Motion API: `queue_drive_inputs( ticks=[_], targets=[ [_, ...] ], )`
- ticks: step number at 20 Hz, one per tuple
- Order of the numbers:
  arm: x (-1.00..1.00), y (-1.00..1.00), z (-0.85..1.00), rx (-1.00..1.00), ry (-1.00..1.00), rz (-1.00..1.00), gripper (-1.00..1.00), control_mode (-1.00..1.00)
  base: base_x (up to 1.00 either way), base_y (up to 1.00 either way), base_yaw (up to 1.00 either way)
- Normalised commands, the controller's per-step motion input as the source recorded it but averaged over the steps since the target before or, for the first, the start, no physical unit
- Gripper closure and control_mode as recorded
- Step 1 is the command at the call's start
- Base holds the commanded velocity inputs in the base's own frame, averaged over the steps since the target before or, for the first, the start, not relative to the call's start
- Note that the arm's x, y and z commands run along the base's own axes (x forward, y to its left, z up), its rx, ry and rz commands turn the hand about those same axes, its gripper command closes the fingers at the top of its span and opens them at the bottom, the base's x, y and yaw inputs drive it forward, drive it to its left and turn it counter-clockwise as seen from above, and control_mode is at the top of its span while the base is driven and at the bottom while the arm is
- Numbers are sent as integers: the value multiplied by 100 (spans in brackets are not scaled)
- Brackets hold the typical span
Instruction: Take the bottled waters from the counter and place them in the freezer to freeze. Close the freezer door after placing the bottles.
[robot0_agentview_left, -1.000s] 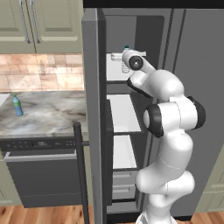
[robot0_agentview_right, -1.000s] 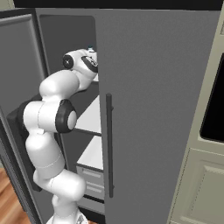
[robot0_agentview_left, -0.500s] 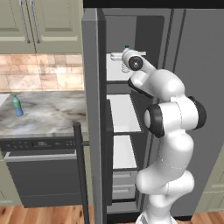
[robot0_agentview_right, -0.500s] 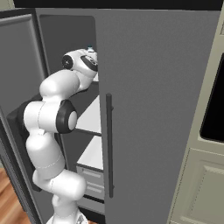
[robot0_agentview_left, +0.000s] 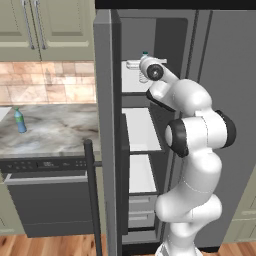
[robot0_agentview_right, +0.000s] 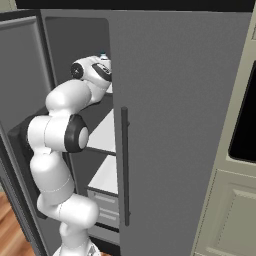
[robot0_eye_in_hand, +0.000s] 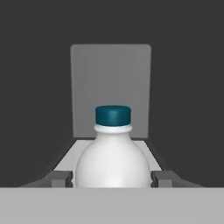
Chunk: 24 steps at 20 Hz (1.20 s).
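Reaching up into the freezer (robot0_agentview_left: 150, 45), the narrow dark left compartment of the tall grey side-by-side fridge, the white arm has its two-finger gripper (robot0_eye_in_hand: 112, 178) at the top white shelf (robot0_agentview_left: 132, 77).

Hand view: a pale, whitish plastic bottle w/ a dark teal cap (robot0_eye_in_hand: 113, 151) stands upright between the two small dark fingertips (robot0_eye_in_hand: 61, 177), one tip on each side of the bottle's belly, very close to it. Can't tell if the tips actually touch the plastic or stand just clear, so grip vs. release is unclear. Bottle sits on the white shelf, w/ a lighter grey panel (robot0_eye_in_hand: 111, 74) on the dark back wall behind it.

Left base view: adds the wider scene. Teal cap peeks just above the wrist at the top shelf; the bottle body is mostly hidden by the hand. Freezer door (robot0_agentview_left: 104, 130), tall narrow grey metal, is swung open toward the camera, edge-on, its long black vertical handle (robot0_agentview_left: 91, 195) in front. Lower white shelves and drawers (robot0_agentview_left: 142, 210) show below the arm. Over to the left, the second bottle, small translucent blue w/ green cap (robot0_agentview_left: 19, 120), stands upright on the grey-beige marbled counter (robot0_agentview_left: 55, 132), well apart from the fridge. Black-fronted dishwasher (robot0_agentview_left: 47, 200) sits under the counter.

Right base view: the plain grey right-hand fridge door (robot0_agentview_right: 180, 125) is shut and fills the middle, w/ its dark handle (robot0_agentview_right: 125, 165). Arm's wrist disappears behind that door's edge, so the hand and bottle body are hidden from this side.
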Motion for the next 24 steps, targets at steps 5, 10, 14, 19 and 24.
queue_drive_inputs(
  ticks=[5,10,14,19,24],
  targets=[
    [0,0,0,0,0,0,-100,-100,0,0,0],
    [0,0,0,0,0,0,-100,-100,0,0,0],
    [-1,0,0,1,0,0,-100,-100,0,0,0],
    [-20,0,1,2,0,1,-100,-100,0,0,0],
    [-57,0,0,1,-3,6,-100,-100,0,0,0]
  ],
)
